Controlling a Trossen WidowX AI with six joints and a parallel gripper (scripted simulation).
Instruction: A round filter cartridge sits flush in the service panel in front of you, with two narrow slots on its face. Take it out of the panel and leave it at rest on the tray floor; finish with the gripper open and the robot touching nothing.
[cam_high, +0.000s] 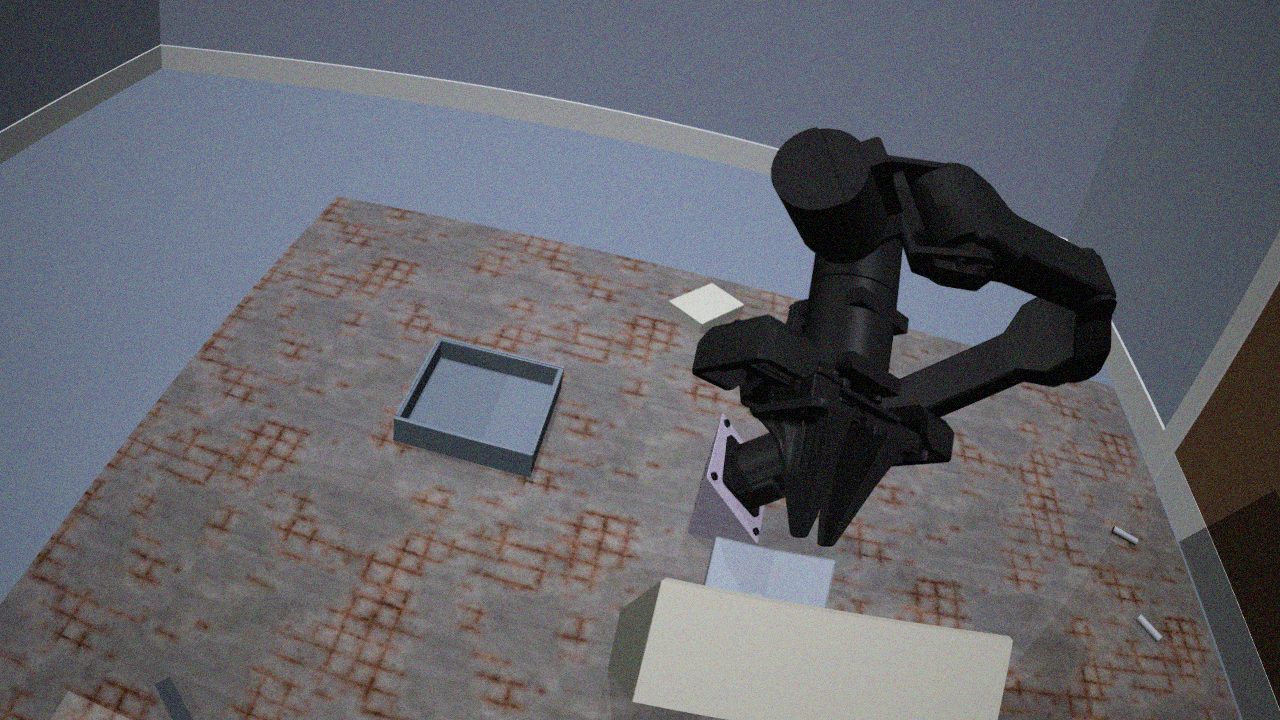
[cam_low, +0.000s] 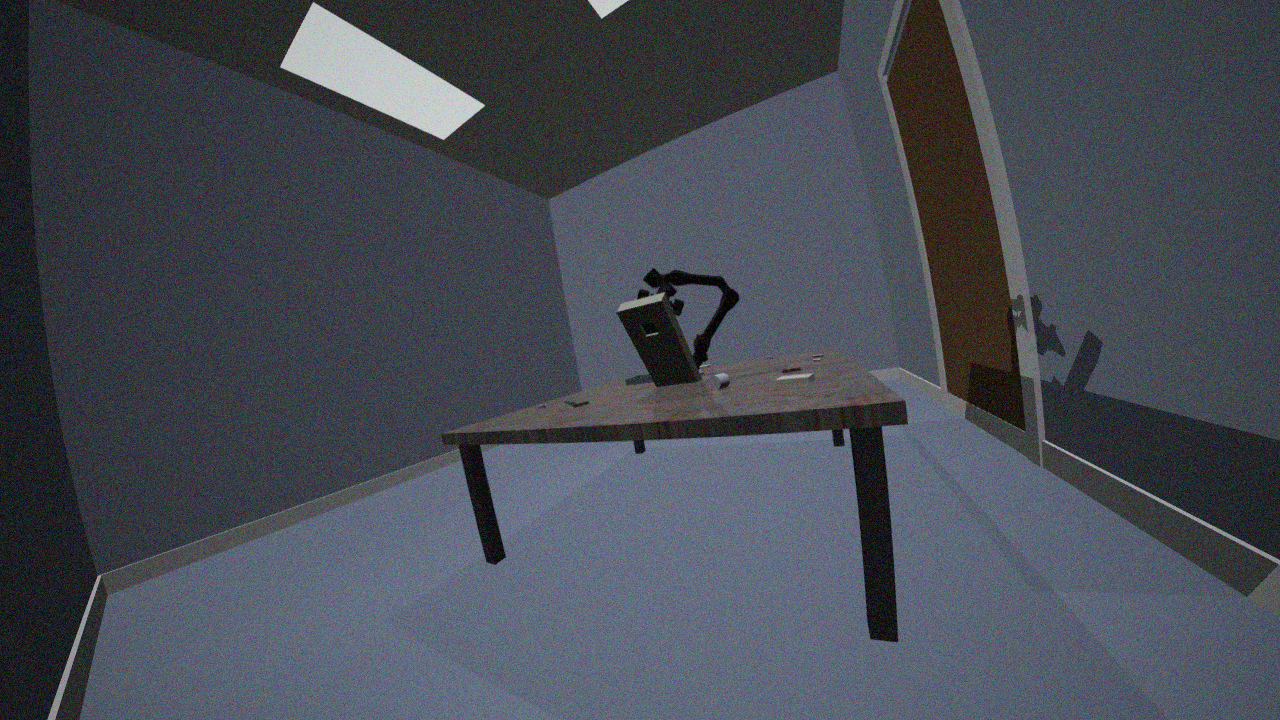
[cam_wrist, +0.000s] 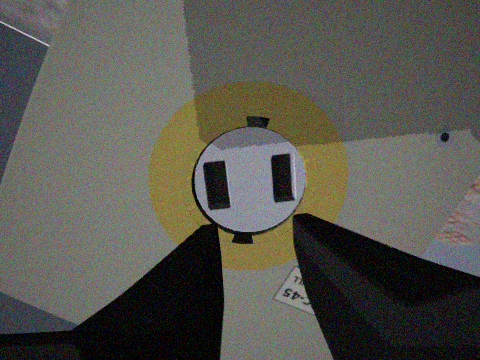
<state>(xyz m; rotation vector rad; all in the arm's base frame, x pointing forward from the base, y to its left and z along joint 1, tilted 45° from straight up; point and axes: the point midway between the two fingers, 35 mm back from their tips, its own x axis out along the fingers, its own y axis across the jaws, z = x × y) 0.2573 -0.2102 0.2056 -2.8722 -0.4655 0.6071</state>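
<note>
The round white filter cartridge (cam_wrist: 250, 180) sits flush in the cream service panel (cam_wrist: 100, 140) (cam_high: 823, 662) (cam_low: 657, 340), inside a yellow ring (cam_wrist: 170, 167). Two dark narrow slots show on its face. My gripper (cam_wrist: 256, 235) (cam_high: 810, 535) hangs close in front of the panel and points at the cartridge. Its fingers are drawn narrow with nothing between them, and their tips are just below the cartridge's rim in the wrist view. The grey square tray (cam_high: 465, 447) stands empty on the table, well to the left of the arm.
A flat white block (cam_high: 707, 302) lies behind the arm. Two small white cylinders (cam_high: 1125, 535) (cam_high: 1148, 627) lie near the table's right edge. The arm's base plate (cam_high: 729, 474) stands beside the panel. A small label (cam_wrist: 296, 290) is stuck below the ring.
</note>
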